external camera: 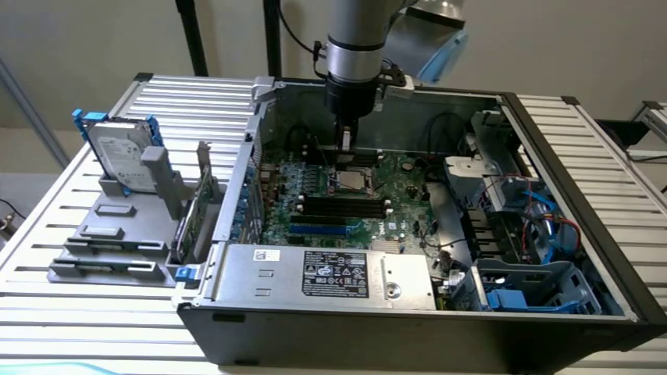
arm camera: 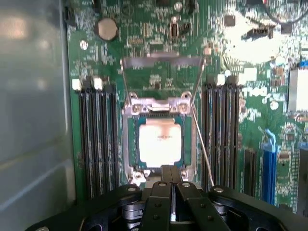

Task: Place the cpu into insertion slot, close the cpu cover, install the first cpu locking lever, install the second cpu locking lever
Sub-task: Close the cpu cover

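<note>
cpu (arm camera: 160, 143) edge partly behind claw (arm camera: 171, 169)

You've got an HDD (external camera: 123, 152) in a blue caddy standing on the slatted table (external camera: 42, 234) at the exterior view's left, w/ grey brackets (external camera: 105, 250) just beside it. Inside the PC case (external camera: 417, 336): grey PSU (external camera: 323, 275), black RAM slots (arm camera: 98, 134), coin batt. (arm camera: 107, 30), and blue cables (external camera: 547, 219) at the exterior view's right.

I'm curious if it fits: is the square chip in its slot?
In: the cpu lies flat inside the insertion slot, its metal rim around it.
</note>
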